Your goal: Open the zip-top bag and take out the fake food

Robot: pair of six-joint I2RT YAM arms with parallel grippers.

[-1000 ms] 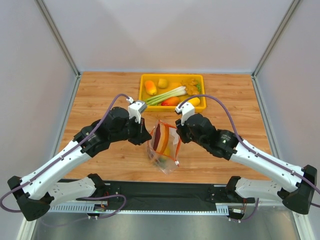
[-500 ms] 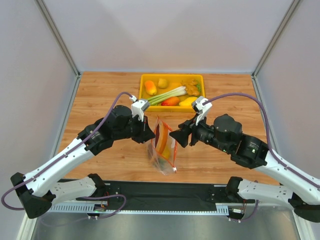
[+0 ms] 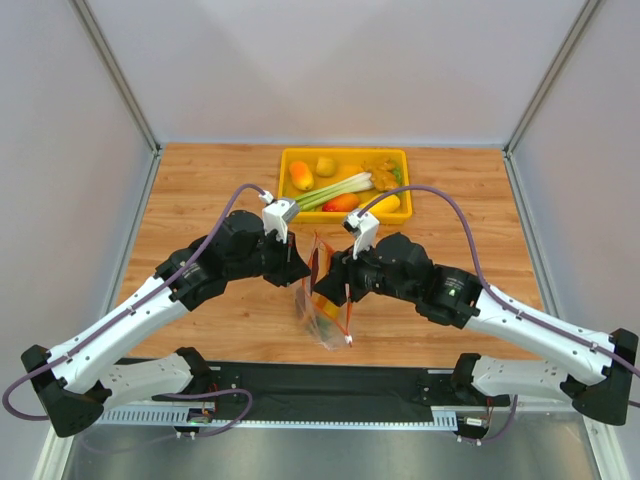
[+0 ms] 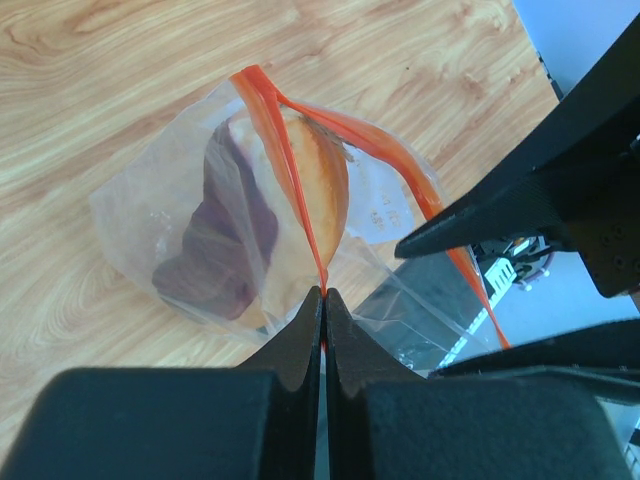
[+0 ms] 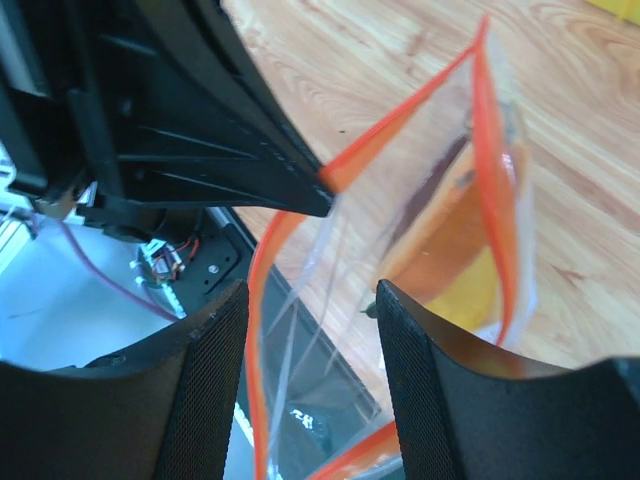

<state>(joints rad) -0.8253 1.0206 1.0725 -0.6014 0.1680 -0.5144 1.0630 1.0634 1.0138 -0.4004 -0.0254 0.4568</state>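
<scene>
Pinching, left gripper [image 4: 322, 295]: we see its jaws shut tight on one lip of the bag [image 4: 170, 230], on the orange strip [image 4: 285, 160], holding that side up.
Bag mouth: gaping between the two grippers, its long axis running away from the left fingertips; a meat slice [image 4: 225, 235] and an orange piece [image 4: 320, 190] sit low inside.
Free lip: we judge it nearest the right gripper [image 5: 310, 300], since it passes between that gripper's fingers.
Right gripper: roughly half open, straddling that lip, clamping nothing that we can see.
</scene>
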